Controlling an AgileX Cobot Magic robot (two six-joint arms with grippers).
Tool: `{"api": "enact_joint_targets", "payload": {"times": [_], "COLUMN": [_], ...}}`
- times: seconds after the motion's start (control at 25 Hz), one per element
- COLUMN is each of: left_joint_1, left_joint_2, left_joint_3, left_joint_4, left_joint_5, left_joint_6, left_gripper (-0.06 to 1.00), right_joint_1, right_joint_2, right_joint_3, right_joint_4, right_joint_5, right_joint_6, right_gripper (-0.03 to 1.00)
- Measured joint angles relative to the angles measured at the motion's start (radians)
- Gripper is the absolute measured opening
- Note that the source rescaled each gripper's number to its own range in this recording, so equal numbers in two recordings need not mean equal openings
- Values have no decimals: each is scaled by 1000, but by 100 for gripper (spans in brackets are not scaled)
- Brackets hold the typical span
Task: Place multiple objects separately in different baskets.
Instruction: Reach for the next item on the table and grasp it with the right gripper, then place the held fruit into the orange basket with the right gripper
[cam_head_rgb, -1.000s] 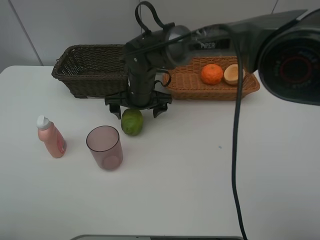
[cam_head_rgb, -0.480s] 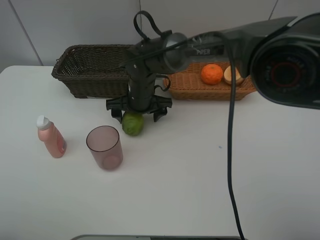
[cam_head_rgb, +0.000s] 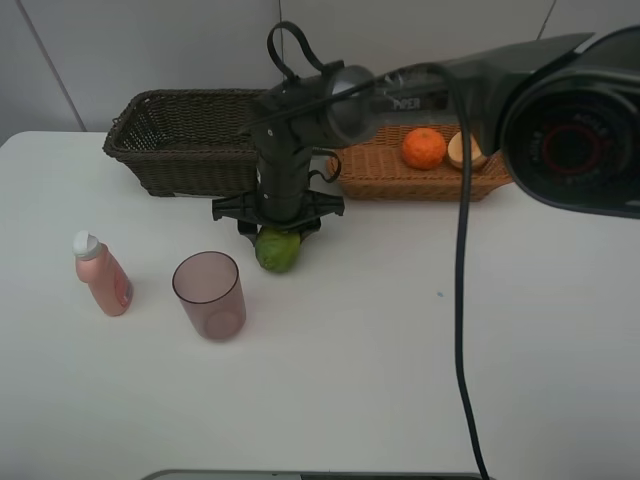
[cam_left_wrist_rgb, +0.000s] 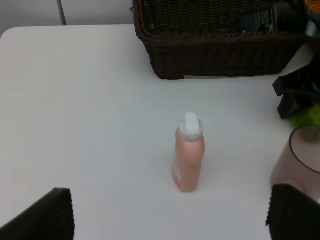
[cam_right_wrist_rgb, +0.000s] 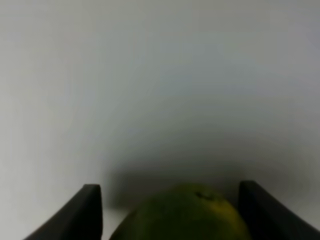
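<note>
My right gripper (cam_head_rgb: 278, 236) reaches across to the table's left half and is shut on the green round fruit (cam_head_rgb: 277, 252), which rests on the table; the fruit (cam_right_wrist_rgb: 185, 215) fills the space between the fingers. A mauve cup (cam_head_rgb: 210, 294) and a pink white-capped bottle (cam_head_rgb: 101, 275) stand to its left. The mandarin (cam_head_rgb: 424, 148) and a pale round fruit (cam_head_rgb: 464, 150) lie in the orange-tan basket (cam_head_rgb: 400, 178). The dark brown basket (cam_head_rgb: 180, 150) is empty. My left gripper (cam_left_wrist_rgb: 175, 215) is open, near the pink bottle (cam_left_wrist_rgb: 190, 155).
The right arm's black cable (cam_head_rgb: 465, 300) hangs over the table's right half. The two baskets stand side by side along the back edge. The cup (cam_left_wrist_rgb: 300, 160) stands just beside the pink bottle in the left wrist view.
The right gripper has come down over the green fruit and its fingers have drawn in from wide apart onto the fruit. The left gripper has stayed still.
</note>
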Motion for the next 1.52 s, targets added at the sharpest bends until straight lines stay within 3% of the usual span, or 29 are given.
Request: {"api": "enact_joint_targets", "payload": {"times": [0.56,0.84,1.0,1.52], "left_joint_1": [0,0,0,0], "left_joint_2": [0,0,0,0], "left_joint_3": [0,0,0,0], "left_joint_4": [0,0,0,0], "left_joint_5": [0,0,0,0], "left_joint_6": [0,0,0,0], "left_gripper": [99,99,99,99], "right_joint_1": [0,0,-7,-117], "right_joint_2": [0,-23,-66,-193], "right_joint_3": [-23,-105,-110,-111], "right_joint_4": [0,-41,-49,-62], "right_joint_5": [17,96,113,183], "right_joint_6": [-11,-144,-280,-625], "right_gripper": [30,30,30,30]}}
